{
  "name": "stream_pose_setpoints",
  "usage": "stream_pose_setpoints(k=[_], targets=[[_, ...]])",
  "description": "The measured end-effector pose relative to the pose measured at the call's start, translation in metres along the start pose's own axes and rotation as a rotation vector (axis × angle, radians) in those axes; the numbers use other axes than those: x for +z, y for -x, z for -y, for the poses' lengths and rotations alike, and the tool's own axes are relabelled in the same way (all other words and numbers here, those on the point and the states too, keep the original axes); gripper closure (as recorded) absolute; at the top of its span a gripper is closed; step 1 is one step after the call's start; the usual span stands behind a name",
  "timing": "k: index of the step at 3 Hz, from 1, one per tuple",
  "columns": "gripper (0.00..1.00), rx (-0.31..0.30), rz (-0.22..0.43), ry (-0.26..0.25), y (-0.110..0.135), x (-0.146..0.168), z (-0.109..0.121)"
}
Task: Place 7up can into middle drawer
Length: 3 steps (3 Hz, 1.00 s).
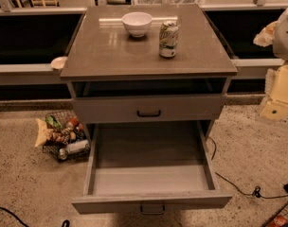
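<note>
The 7up can (168,39) stands upright on the brown cabinet top (111,56), right of centre, pale white-and-green with a silver rim. The middle drawer (151,202) is pulled wide open below, and its grey inside holds nothing. Above it the upper grey drawer front (148,109) with a black handle is closed. My gripper (278,98) shows as pale cream parts at the right edge of the view, well right of the cabinet and higher than the can, with nothing visibly in it.
A white bowl (137,23) sits on the cabinet top left of the can. A wire basket of snacks (63,136) stands on the floor left of the drawer. Cables (248,190) lie on the floor at the right. A low wall runs behind.
</note>
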<state>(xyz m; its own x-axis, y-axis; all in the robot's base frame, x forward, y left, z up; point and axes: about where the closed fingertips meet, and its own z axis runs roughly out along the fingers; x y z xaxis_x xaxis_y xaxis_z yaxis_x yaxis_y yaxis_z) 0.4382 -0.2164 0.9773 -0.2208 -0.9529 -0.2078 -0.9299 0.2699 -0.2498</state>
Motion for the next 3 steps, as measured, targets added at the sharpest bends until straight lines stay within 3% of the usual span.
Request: stream_pose_setpoints(k=[1,2,3], targets=[[0.00,0.000,0.000,0.000,0.000,0.000,0.000],[0.00,0.001,0.044,-0.018,0.000,0.015,0.020],[0.00,0.046,0.158,-0.064,0.001,0.043,0.067]])
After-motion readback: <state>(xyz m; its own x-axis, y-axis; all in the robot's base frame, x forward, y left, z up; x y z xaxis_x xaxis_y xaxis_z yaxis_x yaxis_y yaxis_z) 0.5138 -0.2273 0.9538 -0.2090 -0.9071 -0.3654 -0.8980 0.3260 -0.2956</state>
